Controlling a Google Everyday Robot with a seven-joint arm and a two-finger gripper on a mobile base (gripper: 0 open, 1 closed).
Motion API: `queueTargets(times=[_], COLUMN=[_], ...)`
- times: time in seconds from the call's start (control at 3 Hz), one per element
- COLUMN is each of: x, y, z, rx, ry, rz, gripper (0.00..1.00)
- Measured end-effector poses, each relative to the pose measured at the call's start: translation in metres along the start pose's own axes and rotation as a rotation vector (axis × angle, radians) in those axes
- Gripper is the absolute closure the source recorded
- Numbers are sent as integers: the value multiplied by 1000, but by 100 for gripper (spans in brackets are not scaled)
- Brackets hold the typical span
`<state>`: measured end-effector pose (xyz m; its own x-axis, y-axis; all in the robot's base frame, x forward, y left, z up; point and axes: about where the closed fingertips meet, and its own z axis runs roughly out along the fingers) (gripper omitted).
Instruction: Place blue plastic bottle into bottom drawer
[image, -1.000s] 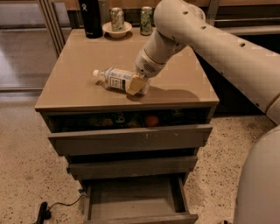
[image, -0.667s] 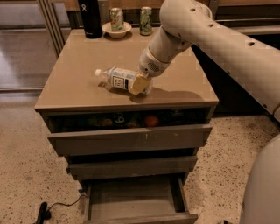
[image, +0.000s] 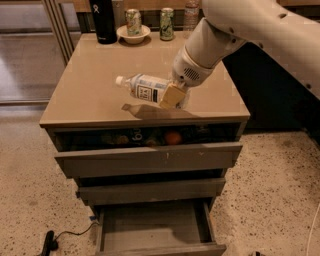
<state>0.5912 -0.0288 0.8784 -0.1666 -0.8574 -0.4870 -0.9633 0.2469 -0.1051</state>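
The blue plastic bottle (image: 144, 88) with a white cap hangs on its side a little above the cabinet top, its shadow on the surface below. My gripper (image: 175, 96) is shut on the bottle's bluish body end; one tan finger shows in front. The bottom drawer (image: 152, 226) is pulled open at the foot of the cabinet, with a bare grey inside.
A tall black flask (image: 102, 20), a bowl with a can (image: 133, 31), a green can (image: 166, 23) and a clear bottle (image: 190, 15) stand at the back of the cabinet top (image: 90, 85). The top drawer (image: 150, 157) is ajar, showing fruit. A cable (image: 65, 236) lies on the floor at left.
The bottle has been lifted off the cabinet top and moved toward the front edge with my gripper holding it.
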Motion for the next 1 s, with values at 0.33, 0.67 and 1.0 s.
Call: queueTargets(times=[0.33, 0.67, 1.0], x=[6, 15, 16], y=[22, 68, 69], z=[-25, -39, -38], rx=[26, 51, 56], ry=[9, 27, 25], rz=[15, 70, 73], gripper=[100, 100, 100])
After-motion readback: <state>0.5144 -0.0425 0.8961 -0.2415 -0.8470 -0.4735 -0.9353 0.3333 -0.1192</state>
